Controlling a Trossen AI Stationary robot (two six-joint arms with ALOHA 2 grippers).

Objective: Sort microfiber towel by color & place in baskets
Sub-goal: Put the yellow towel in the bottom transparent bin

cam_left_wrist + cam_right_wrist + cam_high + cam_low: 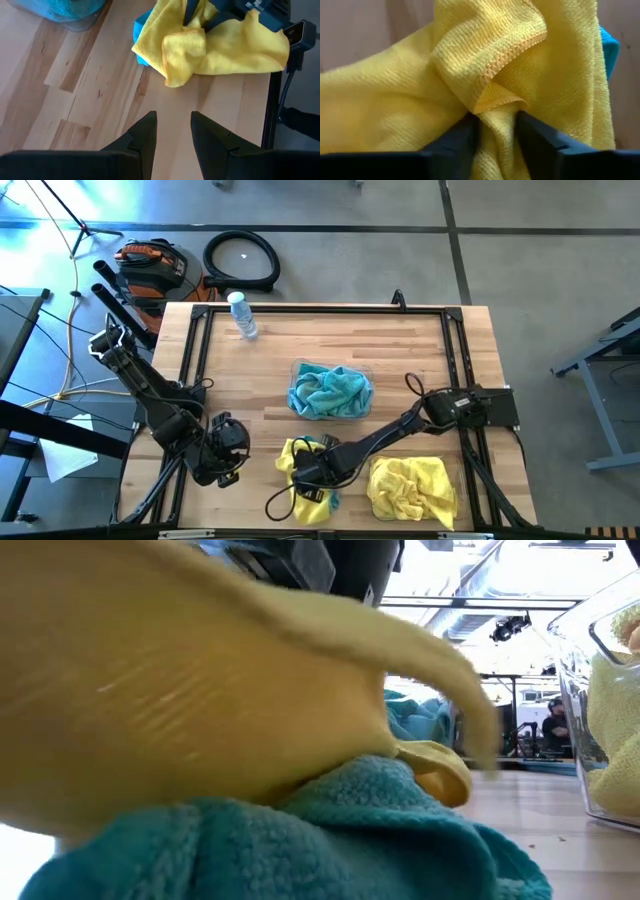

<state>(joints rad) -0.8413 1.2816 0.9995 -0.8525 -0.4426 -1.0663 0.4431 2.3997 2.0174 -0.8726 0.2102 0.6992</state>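
I have the right gripper (497, 132) down on the loose yellow towel (298, 455) at the near edge of the table (400, 345), its two fingers closing on a fold of the cloth. A teal towel (140, 42) lies under that yellow one, peeking out just beside my fingers. Off to the gripper's side sits one basket (452, 505) holding yellow towels; beyond it, farther up the table, the other basket (366, 370) holds teal ones. My left gripper (172, 132) hovers near, part open, holding nothing.
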